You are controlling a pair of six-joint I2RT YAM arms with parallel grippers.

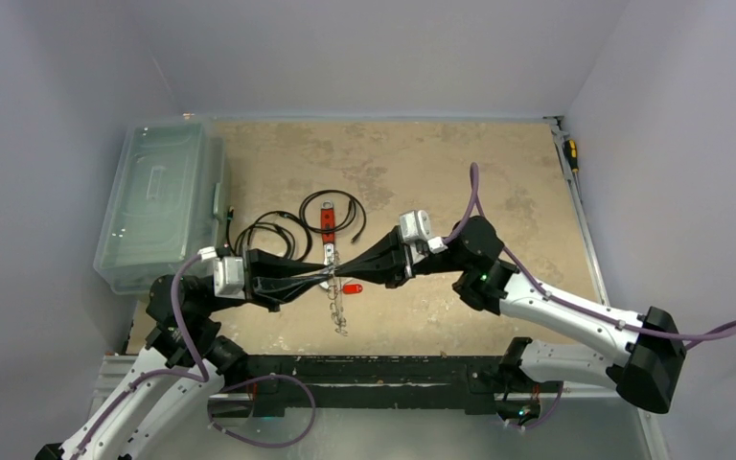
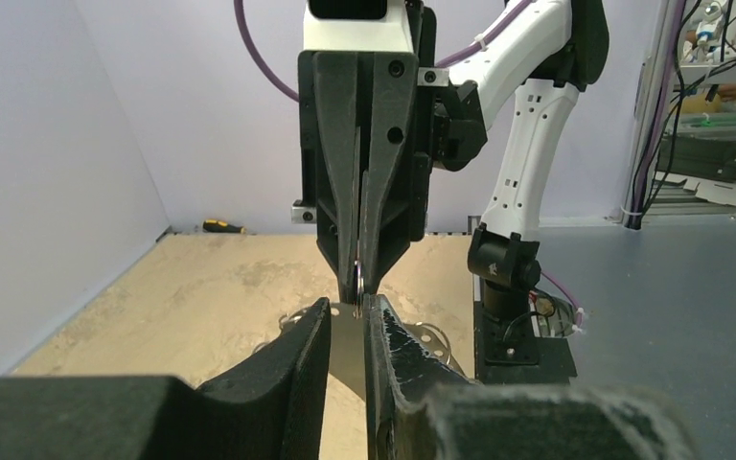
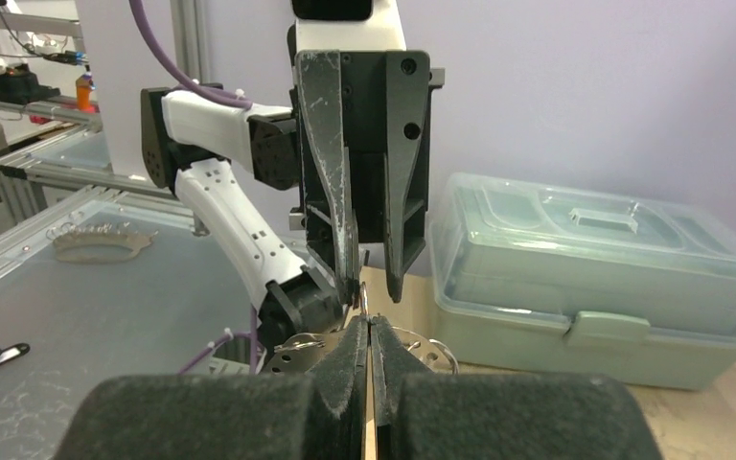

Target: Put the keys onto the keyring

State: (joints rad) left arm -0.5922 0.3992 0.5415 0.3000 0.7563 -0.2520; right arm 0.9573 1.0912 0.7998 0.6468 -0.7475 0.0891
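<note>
My two grippers meet tip to tip above the middle of the table. My right gripper is shut on a thin silvery ring seen edge-on, the keyring, which sticks out past its fingertips. My left gripper is open by a narrow gap, one finger on each side of that ring. In the right wrist view the ring sits close to one of the left fingers. A string of small silvery wire loops trails toward the near edge below the tips, with a red tag beside them.
A flat perforated metal plate with wire loops lies under the tips. Black coiled cables and an orange-red piece lie behind. A clear plastic lidded box stands at the left. A screwdriver lies at the far right edge.
</note>
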